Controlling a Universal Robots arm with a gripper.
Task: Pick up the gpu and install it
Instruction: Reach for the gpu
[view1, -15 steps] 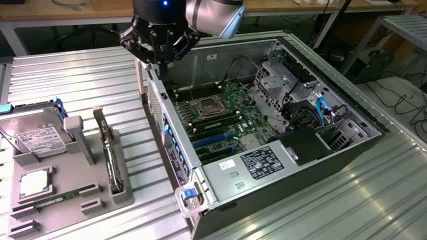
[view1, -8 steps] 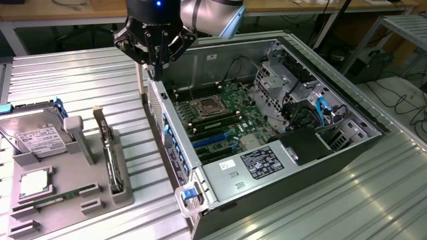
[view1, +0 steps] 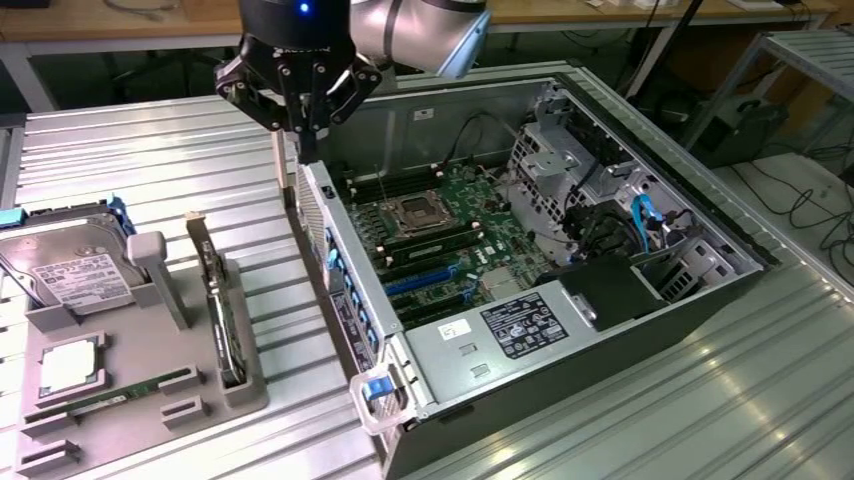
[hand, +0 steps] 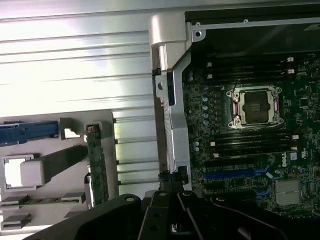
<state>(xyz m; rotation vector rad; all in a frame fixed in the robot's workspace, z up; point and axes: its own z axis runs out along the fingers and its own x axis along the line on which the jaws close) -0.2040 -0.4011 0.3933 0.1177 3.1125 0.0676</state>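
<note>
Black jaws pressed together, gripping nothing, at the case's edge.
My gripper (view1: 307, 148) hangs with its jaws closed just above the silver sheet-metal rim of the open computer case (view1: 441, 345), whose green motherboard (view1: 467, 235) lies bare inside. The gpu (view1: 218, 300), a thin dark slab seen edge-on, stands upright in the moulded grey tray (view1: 234, 395) on the ribbed metal tabletop (view1: 160, 160), well apart from me.

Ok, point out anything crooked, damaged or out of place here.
Nothing stands out. The gpu stands on edge in the gray tray, and the open computer case beside it shows no damage.
</note>
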